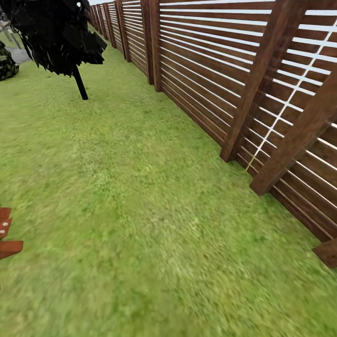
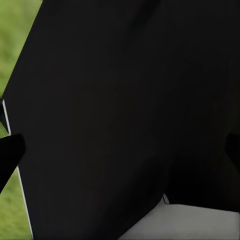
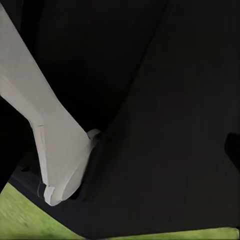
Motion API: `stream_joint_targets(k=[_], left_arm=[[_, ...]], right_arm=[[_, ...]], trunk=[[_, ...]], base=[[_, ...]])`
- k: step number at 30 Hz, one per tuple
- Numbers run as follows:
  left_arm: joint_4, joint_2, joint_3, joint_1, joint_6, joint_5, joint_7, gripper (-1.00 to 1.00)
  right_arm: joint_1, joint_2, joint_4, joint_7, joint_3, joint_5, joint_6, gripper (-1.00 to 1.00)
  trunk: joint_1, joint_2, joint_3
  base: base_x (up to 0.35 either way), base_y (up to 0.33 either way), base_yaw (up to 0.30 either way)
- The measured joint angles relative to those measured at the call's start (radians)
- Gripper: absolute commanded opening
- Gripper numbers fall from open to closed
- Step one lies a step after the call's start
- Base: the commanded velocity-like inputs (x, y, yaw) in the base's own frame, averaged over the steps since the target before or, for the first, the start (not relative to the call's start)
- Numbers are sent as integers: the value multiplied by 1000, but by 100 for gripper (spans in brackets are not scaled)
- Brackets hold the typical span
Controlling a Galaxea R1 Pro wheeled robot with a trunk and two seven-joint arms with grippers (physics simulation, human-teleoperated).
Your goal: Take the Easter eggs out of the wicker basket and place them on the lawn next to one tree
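The lawn spreads out in front of me as short bright green grass. The Easter eggs and the wicker basket are out of view. At the far left edge sits a clump of dark, pale-speckled foliage, a low bush partly cut off by the picture's edge. My left gripper faces a dark part of my own body, with its black fingertips far apart and nothing between them. My right gripper also faces my dark body and a white panel. One fingertip sits at the picture's edge.
A brown slatted wooden fence runs along the right side into the distance, its slanted posts meeting the grass. A black-leaved tree with a thin dark trunk stands at the back left. Red-brown pieces poke in at the left edge.
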State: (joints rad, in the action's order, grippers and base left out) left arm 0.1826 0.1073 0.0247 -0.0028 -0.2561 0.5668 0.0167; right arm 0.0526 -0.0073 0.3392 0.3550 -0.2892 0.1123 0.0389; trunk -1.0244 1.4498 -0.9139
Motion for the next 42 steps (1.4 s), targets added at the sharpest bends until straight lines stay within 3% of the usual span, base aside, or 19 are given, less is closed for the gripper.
stream_joint_targets(k=[42], left_arm=[[0, 0, 0, 0, 0, 0, 0, 100]], right_arm=[[0, 0, 0, 0, 0, 0, 0, 100]], trunk=[[0, 0, -50]], base=[[343, 0, 168]])
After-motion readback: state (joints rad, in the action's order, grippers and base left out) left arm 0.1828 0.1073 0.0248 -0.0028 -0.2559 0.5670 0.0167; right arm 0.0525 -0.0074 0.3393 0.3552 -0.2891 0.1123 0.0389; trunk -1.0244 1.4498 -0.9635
